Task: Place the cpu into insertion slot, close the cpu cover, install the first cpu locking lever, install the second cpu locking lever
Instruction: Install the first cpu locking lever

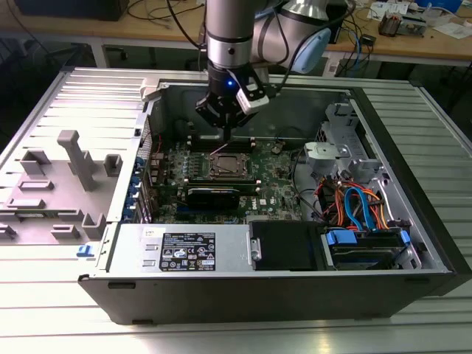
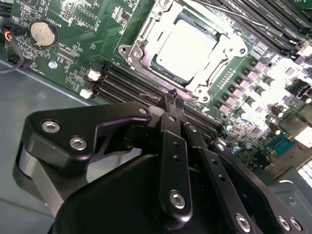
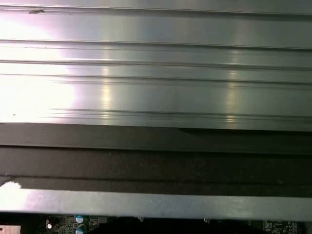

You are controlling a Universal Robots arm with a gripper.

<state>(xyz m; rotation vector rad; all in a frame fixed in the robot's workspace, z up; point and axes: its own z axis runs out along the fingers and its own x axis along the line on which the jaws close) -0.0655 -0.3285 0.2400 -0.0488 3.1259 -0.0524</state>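
Observation:
The cpu [image 2: 187, 46] lies flat in the insertion slot [image 1: 228, 167], its silver-grey top facing up. The cpu cover [image 2: 146, 34], a silvery frame, lies around the chip. A thin lever [image 1: 220, 150] slants up at the socket's far edge in the exterior view. My gripper [image 2: 173, 99] hovers above the black memory slots [image 2: 131, 83] just beside the socket, with its two slim black fingers pressed together and nothing between them. In the exterior view the gripper [image 1: 225, 131] hangs over the far side of the socket, inside the open computer case.
The green motherboard [image 2: 73, 44] carries a coin battery [image 2: 41, 33] and rows of capacitors [image 2: 253, 97]. The case [image 1: 413, 214] holds a power supply [image 1: 188, 248], drive bays and coloured cables [image 1: 358, 206]. Grey fixtures [image 1: 70, 158] stand on the ribbed aluminium table [image 3: 156, 63].

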